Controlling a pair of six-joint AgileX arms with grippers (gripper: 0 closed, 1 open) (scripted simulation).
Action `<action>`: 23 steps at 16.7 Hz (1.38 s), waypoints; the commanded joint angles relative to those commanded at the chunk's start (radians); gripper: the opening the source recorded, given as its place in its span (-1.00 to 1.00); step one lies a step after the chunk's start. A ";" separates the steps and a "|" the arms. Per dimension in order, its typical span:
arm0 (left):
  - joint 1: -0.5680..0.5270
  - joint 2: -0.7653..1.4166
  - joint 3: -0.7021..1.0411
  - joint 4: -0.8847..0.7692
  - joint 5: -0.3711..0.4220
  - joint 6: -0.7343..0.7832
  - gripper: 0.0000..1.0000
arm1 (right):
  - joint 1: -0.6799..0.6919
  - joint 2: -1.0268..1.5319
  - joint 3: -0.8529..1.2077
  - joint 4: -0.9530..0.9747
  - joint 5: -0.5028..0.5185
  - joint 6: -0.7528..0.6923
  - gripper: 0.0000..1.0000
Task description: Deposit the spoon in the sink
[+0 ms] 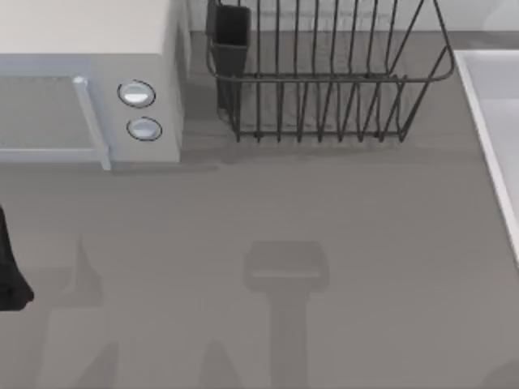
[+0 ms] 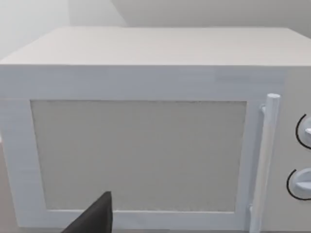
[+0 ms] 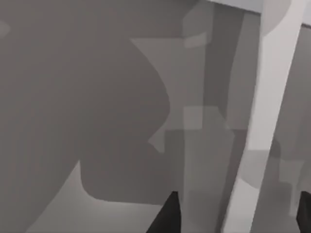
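Sink (image 1: 486,97) at counter's right edge; spoon unseen. Right gripper (image 3: 238,213), jaws spread, over sink rim; left gripper's jaws: can't tell. Next: likely retreat.

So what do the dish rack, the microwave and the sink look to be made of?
Dish rack: dark thin wire, probably coated metal, judging by its slim bent rods. Microwave: white matte casing, plastic or painted metal, with glossy round knobs. Sink: smooth pale grey-white, maybe ceramic or plastic; no shine to settle it.

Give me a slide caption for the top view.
Overhead view: white microwave at the table's left, dark wire dish rack behind centre, pale sink rim at the right edge.
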 joint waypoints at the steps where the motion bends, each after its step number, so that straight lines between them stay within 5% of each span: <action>1: 0.000 0.000 0.000 0.000 0.000 0.000 1.00 | -0.001 -0.009 0.019 -0.024 0.000 -0.002 -1.00; 8: 0.000 0.000 0.000 0.000 0.000 0.000 1.00 | -0.003 -0.127 0.213 -0.370 -0.001 -0.008 -1.00; 15: 0.000 0.000 0.000 0.000 0.000 0.000 1.00 | -0.001 -0.157 0.252 -0.420 0.000 -0.004 -1.00; 23: 0.000 0.000 0.000 0.000 0.000 0.000 1.00 | 0.079 0.163 0.634 -0.571 0.007 0.074 -1.00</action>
